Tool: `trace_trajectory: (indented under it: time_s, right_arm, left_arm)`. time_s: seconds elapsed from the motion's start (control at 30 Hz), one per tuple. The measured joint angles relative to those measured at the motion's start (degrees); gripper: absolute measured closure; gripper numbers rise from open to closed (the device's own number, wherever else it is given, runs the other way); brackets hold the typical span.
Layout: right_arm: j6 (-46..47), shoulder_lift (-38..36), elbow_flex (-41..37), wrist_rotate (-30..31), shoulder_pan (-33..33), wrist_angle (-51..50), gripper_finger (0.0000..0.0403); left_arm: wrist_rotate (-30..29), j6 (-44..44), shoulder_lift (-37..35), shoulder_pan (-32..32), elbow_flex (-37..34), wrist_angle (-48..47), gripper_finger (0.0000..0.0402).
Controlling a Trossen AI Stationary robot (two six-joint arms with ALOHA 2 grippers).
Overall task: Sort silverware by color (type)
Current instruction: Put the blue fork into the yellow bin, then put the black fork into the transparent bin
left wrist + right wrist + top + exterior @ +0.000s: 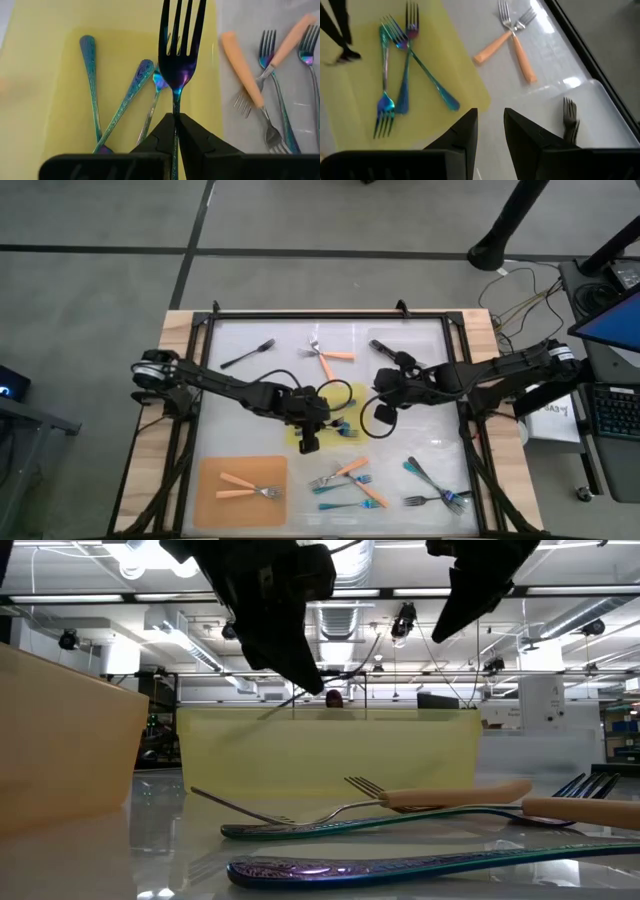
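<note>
**Blue fork hanging over the yellow mat**

While the left claw [175,131] is clamping a blue fork [178,55] by its handle, the fork is reaching straight out ahead of the claw, tines farthest from the wrist. Directly beneath and ahead of it, the yellow mat [45,90] is carrying three more blue forks [127,102], their handles fanning out to one side of the held one. The held fork's long axis is running roughly along theirs, so, as I judge it, the coming move is turning on a plain lowering and release, with no turning of the wrist needed.

Off to the far side of the claw, beyond the mat's edge on the bare tabletop [300,100], orange forks [242,62] are lying mixed with blue ones.

The right claw [490,131] is hovering with its jaws apart and holding nothing, past the mat's corner; a dark fork [569,119] is lying just beside it, and two crossed orange forks [512,42] farther ahead. The left arm is clearly the nearer to the mat.
</note>
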Motion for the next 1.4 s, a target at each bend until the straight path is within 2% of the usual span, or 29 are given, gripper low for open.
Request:
trace_trajectory:
  time_s: [0.43, 0.5, 0.6, 0.7, 0.93, 1.2, 1.4]
  right_arm:
    - [1.57, 0.00, 0.00, 0.02, 0.00, -2.28, 0.0316]
    - [1.56, 0.00, 0.00, 0.03, 0.02, -2.27, 0.0316]
    - [1.71, 0.00, 0.00, 0.02, 0.02, -2.28, 0.0316]
    - [2.03, 0.00, 0.00, 0.02, 0.02, -2.31, 0.0316]
    - [2.01, 0.02, 0.00, 0.02, 0.01, -2.33, 0.0316]
    - [1.98, 0.02, -0.02, 0.02, 0.00, -2.37, 0.0316]
    - [1.98, 0.02, -0.02, 0.02, 0.00, -2.07, 0.0316]
  left_arm:
    - [1.21, -1.62, -1.04, 0.03, 0.12, -0.08, 0.0343]
    - [-3.31, -2.20, -1.15, 0.15, 0.82, -3.47, 0.0332]
    - [-13.65, -5.89, -2.12, 0.62, 3.04, -16.22, 0.0323]
    - [-21.09, -8.90, -4.03, 0.68, 3.85, -23.75, 0.0322]
    - [-21.88, -7.54, -13.19, 2.75, -0.27, -24.55, 0.0322]
    - [-22.80, -7.87, -27.57, 13.81, -10.51, -24.48, 0.0322]
    - [-15.92, -7.75, -33.98, 27.15, -19.09, -23.96, 0.0322]
